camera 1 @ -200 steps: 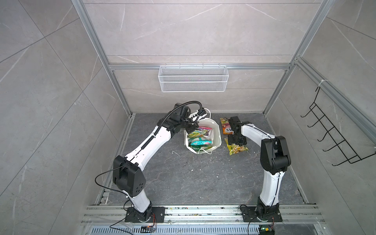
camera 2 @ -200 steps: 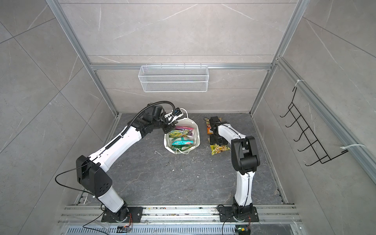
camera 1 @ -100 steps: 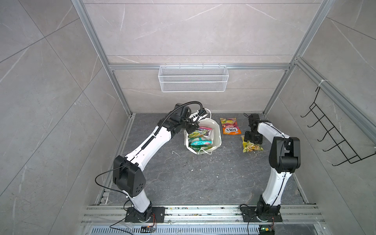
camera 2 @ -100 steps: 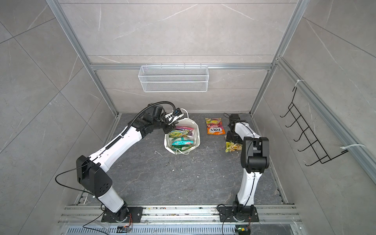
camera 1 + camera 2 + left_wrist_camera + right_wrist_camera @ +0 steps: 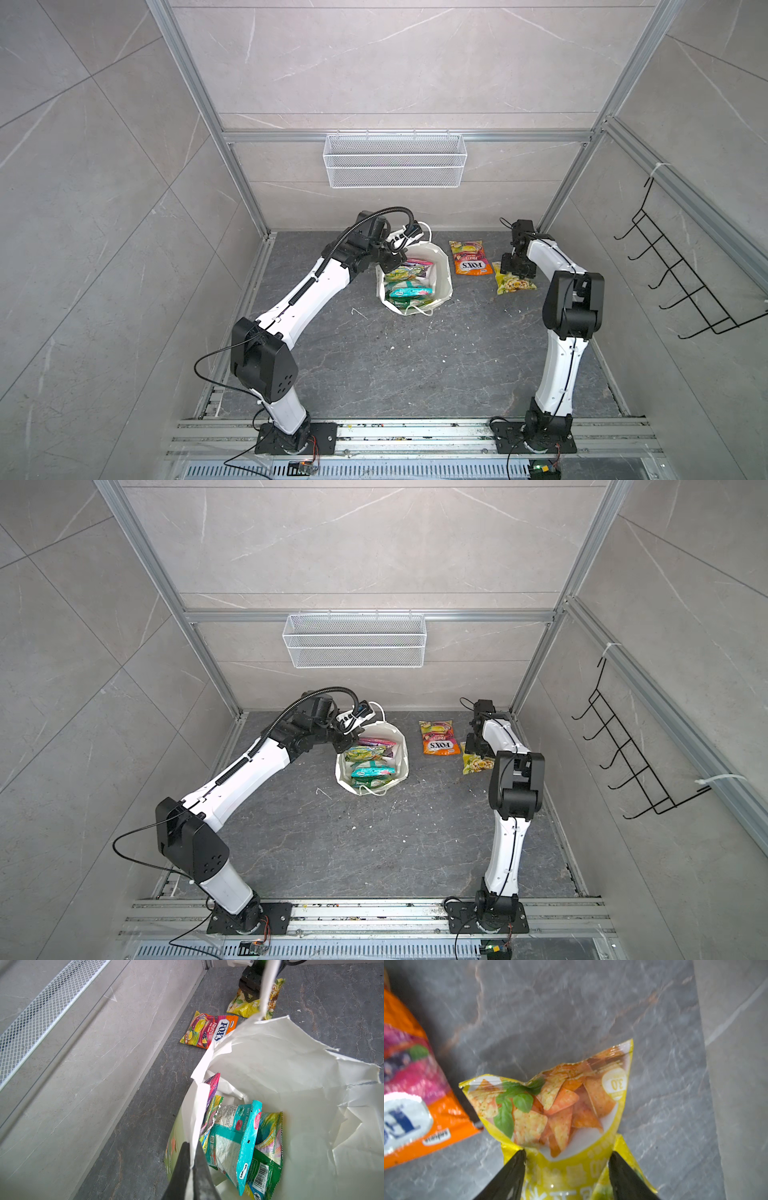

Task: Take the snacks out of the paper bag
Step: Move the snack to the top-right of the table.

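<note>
While the left gripper [image 5: 192, 1159] pinches the rim of the white paper bag [image 5: 441, 272], its two fingers pressed tight on the paper, the bag stands open on the dark grey stone-look table [image 5: 415, 357] with more snacks inside. Two snacks are out already. A glossy orange FOX'S packet [image 5: 471, 259] lies flat just beside the bag, and a crinkly yellow chip packet [image 5: 515, 286] lies beyond it, so the orange one is between the yellow one and the bag. The right gripper [image 5: 566, 1155] sits over one end of the yellow packet, fingers partly closed with the foil bunched up between them. It looks like a squeeze across the packet's width, with the rest of the packet lying on the table. I think the next job is to let go and reach back for more. The bag lies to the right gripper's left, past the orange packet, so the reach should go over that packet, not through it. On top in the bag is a teal packet [image 5: 409, 293], lying long-ways from one arm's side to the other. The left gripper is nearer, but it is busy holding the bag open. Both top views show how everything is laid out. Only the left wrist view shows the paper caught between the fingers, and only the right wrist view shows the bunched foil.
</note>
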`<action>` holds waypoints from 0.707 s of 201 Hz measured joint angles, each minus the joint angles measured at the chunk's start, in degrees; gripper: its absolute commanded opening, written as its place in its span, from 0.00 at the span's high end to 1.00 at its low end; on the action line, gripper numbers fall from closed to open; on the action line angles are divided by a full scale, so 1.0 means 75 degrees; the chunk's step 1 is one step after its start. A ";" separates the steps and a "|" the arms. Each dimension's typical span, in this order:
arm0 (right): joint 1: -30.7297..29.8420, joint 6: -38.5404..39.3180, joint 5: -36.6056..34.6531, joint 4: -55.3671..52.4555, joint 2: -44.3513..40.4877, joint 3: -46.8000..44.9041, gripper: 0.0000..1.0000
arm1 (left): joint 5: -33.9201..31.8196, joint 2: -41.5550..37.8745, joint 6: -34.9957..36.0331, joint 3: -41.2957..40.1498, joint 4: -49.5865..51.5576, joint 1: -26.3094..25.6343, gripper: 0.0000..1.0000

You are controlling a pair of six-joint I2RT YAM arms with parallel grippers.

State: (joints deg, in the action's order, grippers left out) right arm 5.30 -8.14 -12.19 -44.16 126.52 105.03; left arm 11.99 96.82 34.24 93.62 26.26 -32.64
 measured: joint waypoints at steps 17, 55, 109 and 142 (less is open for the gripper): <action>0.0067 0.0093 0.0029 -0.0032 0.0338 0.0560 0.34 | -0.0009 -0.0003 0.0000 0.0000 0.0000 -0.0003 1.00; 0.0149 0.0297 0.0236 -0.0254 0.1265 0.2142 0.35 | -0.0064 -0.0003 0.0000 0.0000 0.0000 -0.0047 1.00; 0.0146 0.0466 0.0796 -0.0664 0.2174 0.3681 0.35 | -0.0149 -0.0003 0.0000 0.0000 0.0000 -0.0079 1.00; 0.0146 0.0469 0.0933 -0.0982 0.2544 0.4476 0.34 | -0.0166 -0.0003 0.0000 0.0000 0.0000 -0.0093 1.00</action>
State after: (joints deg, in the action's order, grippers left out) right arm 6.39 -4.62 -5.19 -51.53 145.60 138.61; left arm 10.74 96.79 34.24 93.62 26.26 -33.34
